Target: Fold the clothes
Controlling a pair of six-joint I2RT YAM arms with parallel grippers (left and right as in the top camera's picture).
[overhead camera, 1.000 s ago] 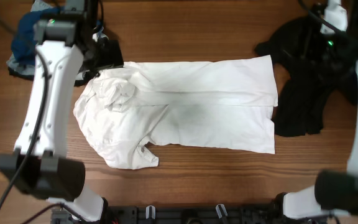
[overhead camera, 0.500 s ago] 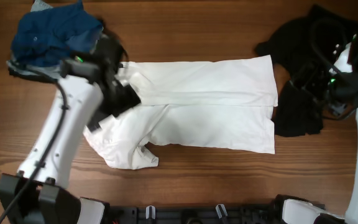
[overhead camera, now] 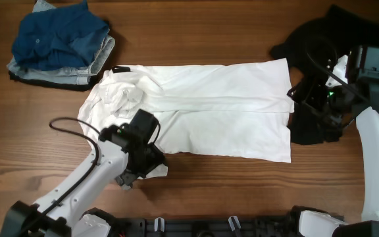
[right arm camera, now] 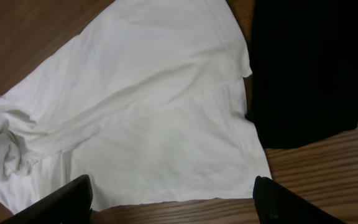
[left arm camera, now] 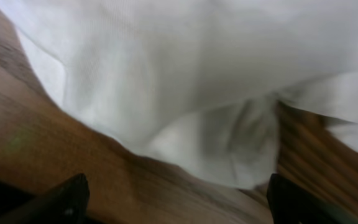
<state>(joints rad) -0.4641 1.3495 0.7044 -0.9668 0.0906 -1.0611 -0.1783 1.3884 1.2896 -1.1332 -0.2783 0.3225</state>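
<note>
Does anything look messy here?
Yes. The white cloth T-shirt is bunched into a wrinkled lump at its sleeve end, and the black cloth shirt lies crumpled in a heap beside its hem.

The table [overhead camera: 196, 33] is brown wood, its grain running left to right. Three lots of cloth lie on it. A white T-shirt [overhead camera: 209, 108] is spread flat across the middle, long side along the grain, its sides folded inward and its left end bunched and wrinkled. A black shirt [overhead camera: 347, 23] lies crumpled at the far right – the white T-shirt's right edge touches it, and which cloth lies on top there cannot be told. A blue pile [overhead camera: 58, 33] sits in the far left corner on a paler grey garment [overhead camera: 101, 56], just beside the white T-shirt's upper left corner.
</note>
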